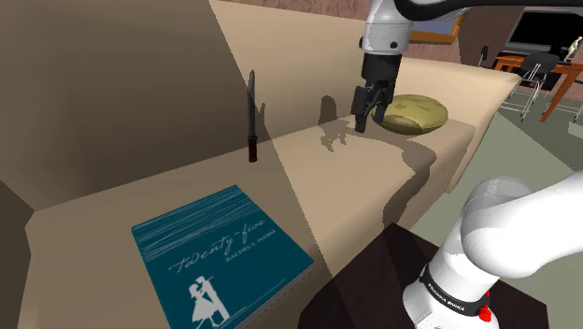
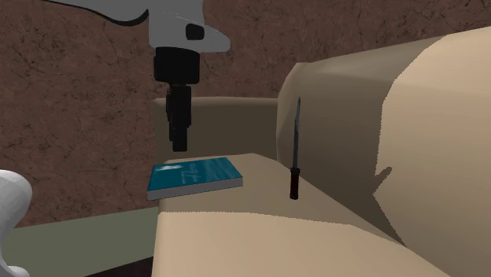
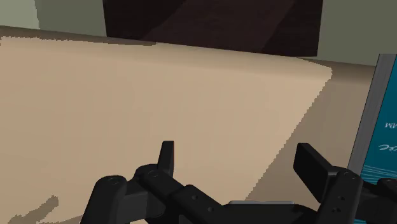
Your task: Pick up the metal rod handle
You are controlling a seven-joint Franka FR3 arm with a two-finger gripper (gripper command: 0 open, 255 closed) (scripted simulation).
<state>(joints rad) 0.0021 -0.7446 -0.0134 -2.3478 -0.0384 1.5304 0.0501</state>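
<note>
— Where's the rod (image 1: 251,117)?
— Upright against the sofa (image 1: 140,84) back, at the rear edge of the seat (image 1: 355,168), between book (image 1: 220,257) and cushion (image 1: 416,112); the shoulder view gives the cushion.
— And the gripper (image 1: 367,110)?
— Fingers (image 3: 315,167) apart, empty, above bare seat, well apart from the rod. The wrist view adds the seat's front edge, book alongside.

rod handle (image 1: 251,117) | slim, dark (reddish lower end) | upright against sofa back (image 1: 112,84)
</note>
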